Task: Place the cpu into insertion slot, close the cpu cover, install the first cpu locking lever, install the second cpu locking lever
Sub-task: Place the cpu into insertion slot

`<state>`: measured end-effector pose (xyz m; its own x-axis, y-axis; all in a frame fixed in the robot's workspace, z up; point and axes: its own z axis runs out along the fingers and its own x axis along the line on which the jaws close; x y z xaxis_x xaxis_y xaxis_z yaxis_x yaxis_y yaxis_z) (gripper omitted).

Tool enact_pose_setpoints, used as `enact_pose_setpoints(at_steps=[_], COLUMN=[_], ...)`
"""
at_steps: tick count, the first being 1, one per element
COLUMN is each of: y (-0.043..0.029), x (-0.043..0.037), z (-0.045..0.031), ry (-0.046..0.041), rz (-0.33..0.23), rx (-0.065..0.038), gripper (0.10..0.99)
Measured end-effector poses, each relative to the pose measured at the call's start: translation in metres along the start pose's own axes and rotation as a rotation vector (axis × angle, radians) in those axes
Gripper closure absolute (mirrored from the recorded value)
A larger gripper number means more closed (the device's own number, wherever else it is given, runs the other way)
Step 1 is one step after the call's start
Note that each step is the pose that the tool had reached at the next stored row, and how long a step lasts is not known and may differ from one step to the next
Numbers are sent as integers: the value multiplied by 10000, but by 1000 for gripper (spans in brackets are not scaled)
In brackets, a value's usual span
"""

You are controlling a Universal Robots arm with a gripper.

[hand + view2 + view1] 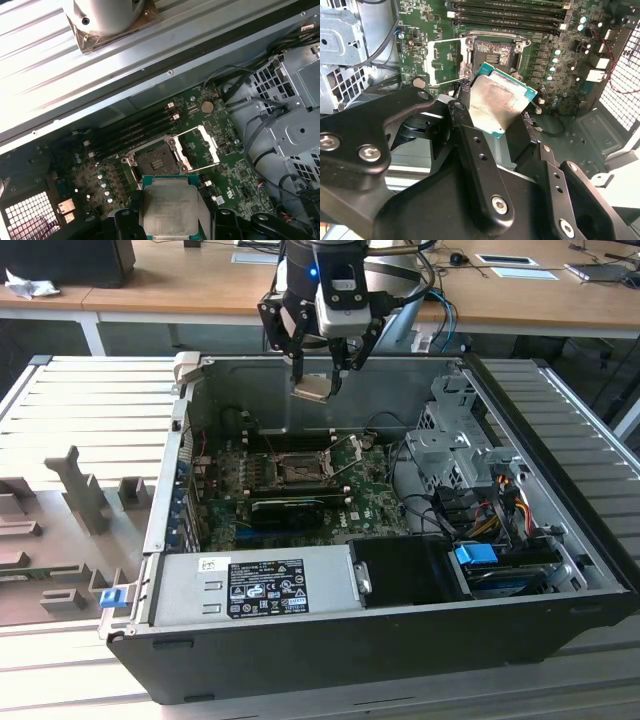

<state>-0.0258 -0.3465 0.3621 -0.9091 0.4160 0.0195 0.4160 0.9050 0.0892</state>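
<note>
— Fingers (470, 145), black and jointed, sat closest to the lens in the second wrist view. What were they doing?

— Pinching the cpu (501, 102) by two opposite edges. Its grey metal top faced the camera, with a green rim showing along the sides.

— And seen from outside?

— In the exterior view the gripper (318, 382) hung over the open computer case (330, 645), near its far wall, with the chip well above the green board (375, 508).

— Walk me across, left to right.

— On the exterior view's left lay a ribbed grey panel (90, 410), then the case's side wall. Mid-case sat the insertion slot (297, 468), uncovered, its contacts exposed. The cpu cover (209, 145) stood swung up off it, hinged at one side. Toward the exterior view's right rose a metal drive cage (455, 450) and a bundle of cables (490, 505).

— Room to move?

— Open air lay between chip and socket. Memory slots (135, 131) ran beside one edge of the socket, and a long black card (290, 508) lay just beside another. Cage and cables stood well apart from it.
</note>
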Motion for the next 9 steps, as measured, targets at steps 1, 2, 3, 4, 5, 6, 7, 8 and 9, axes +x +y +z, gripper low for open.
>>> enact_pose_setpoints(at_steps=[1, 2, 3, 4, 5, 6, 7, 8, 9], y=[0, 0, 0, 0, -1, -1, -1, -1, -1], x=[0, 0, 0, 0, 0, 0, 0, 0, 0], z=[1, 2, 3, 4, 5, 6, 7, 7, 7], ry=[-3, -7, -11, -15, -18, -21, -22, -24, -26], rz=[41, 81, 130, 166, 202, 230, 251, 272, 292], rx=[-1, -2, -2, -3, -4, -4, -5, -5, -6], gripper=[557, 557, 557, 557, 557, 557, 557, 557, 557])
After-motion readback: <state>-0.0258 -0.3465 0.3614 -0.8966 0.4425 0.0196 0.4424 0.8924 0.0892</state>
